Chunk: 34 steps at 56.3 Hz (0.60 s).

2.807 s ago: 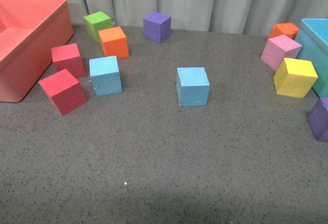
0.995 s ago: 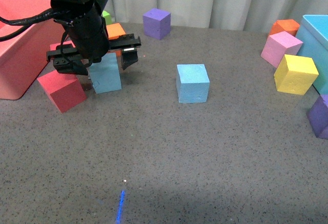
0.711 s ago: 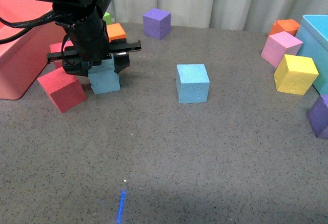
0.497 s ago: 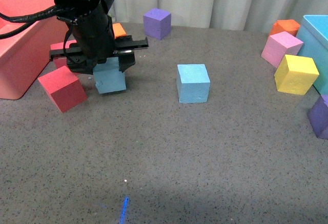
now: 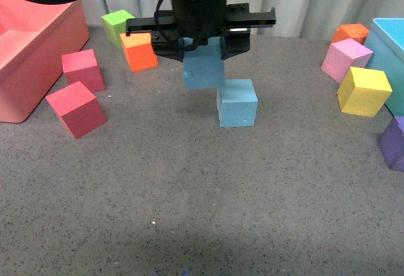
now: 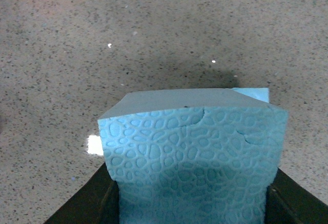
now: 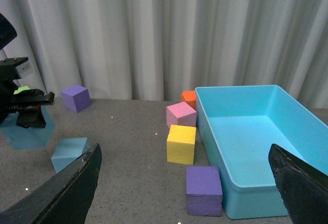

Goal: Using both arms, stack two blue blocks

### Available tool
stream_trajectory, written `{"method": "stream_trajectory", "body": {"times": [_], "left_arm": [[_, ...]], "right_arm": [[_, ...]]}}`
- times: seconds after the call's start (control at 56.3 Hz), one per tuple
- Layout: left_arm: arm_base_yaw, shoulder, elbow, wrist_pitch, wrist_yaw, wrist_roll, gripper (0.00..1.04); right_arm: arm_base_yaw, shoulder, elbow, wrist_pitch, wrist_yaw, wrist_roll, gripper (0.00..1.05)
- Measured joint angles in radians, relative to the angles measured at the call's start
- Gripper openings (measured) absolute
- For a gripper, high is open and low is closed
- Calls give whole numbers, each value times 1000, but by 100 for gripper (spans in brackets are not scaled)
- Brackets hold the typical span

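My left gripper (image 5: 203,41) is shut on a sky-blue block (image 5: 204,69) and holds it in the air. A small notch shows on that block's front face. It hangs just above and left of the second blue block (image 5: 237,102), which rests on the grey table. In the left wrist view the held block (image 6: 192,165) fills the space between the black fingers (image 6: 84,203), and a corner of the other blue block (image 6: 254,94) peeks out past it. My right gripper (image 7: 184,183) is open and far from both; its view shows the resting blue block (image 7: 69,153).
A coral bin (image 5: 31,55) stands at the left with two red cubes (image 5: 77,108), an orange cube (image 5: 139,51) and a green cube (image 5: 118,26) near it. At the right are a teal bin (image 7: 256,142), pink (image 5: 345,61), yellow (image 5: 363,93), orange (image 5: 350,36) and purple (image 5: 394,144) cubes.
The left gripper closed on the left blue block, lifted it off the table and carried it to the right, up to the second blue block.
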Motion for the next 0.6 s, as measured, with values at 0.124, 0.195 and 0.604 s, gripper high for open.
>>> {"method": "stream_trajectory", "body": {"times": [0.124, 0.195, 0.604], "left_arm": [[-31, 39, 77, -39, -4, -11, 48], [-41, 58, 106, -55, -12, -16, 48], [-85, 148, 202, -96, -19, -36, 48]], "right_arm": [[0, 0, 0, 0, 0, 0, 95], [0, 0, 0, 0, 0, 0, 95], [0, 0, 0, 0, 0, 0, 95]]}}
